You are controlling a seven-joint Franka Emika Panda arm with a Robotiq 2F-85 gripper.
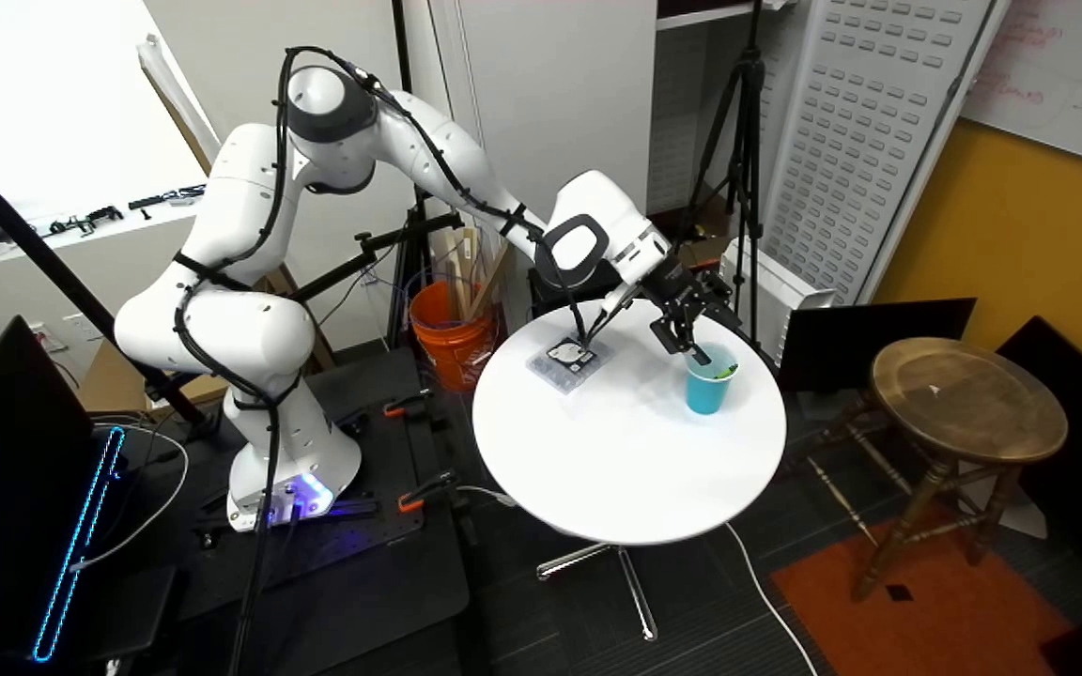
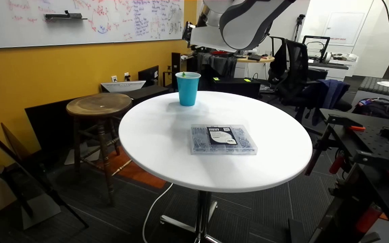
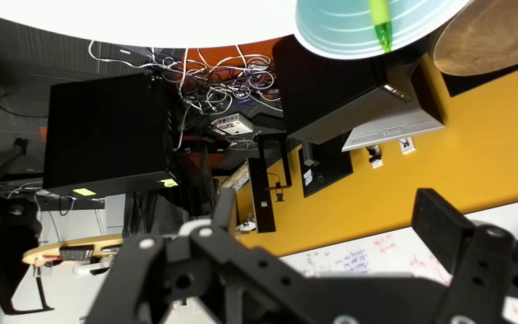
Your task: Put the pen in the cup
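Note:
The blue cup (image 1: 705,396) stands upright on the white round table (image 1: 616,469). It also shows in an exterior view (image 2: 187,90) and at the top of the wrist view (image 3: 335,27). The green pen (image 3: 380,15) is inside the cup, leaning with its tip at the rim. A bit of the pen shows above the rim in both exterior views (image 1: 726,373) (image 2: 183,74). My gripper (image 3: 331,213) is open, with nothing between its fingers. It is above the cup and apart from it in an exterior view (image 1: 718,340).
A clear plastic box of small parts (image 2: 223,140) (image 1: 567,364) lies on the table nearer the robot. A wooden stool (image 1: 968,399) stands beyond the table. A black tripod (image 1: 743,169) stands near the table. An orange bucket (image 1: 452,343) is on the floor.

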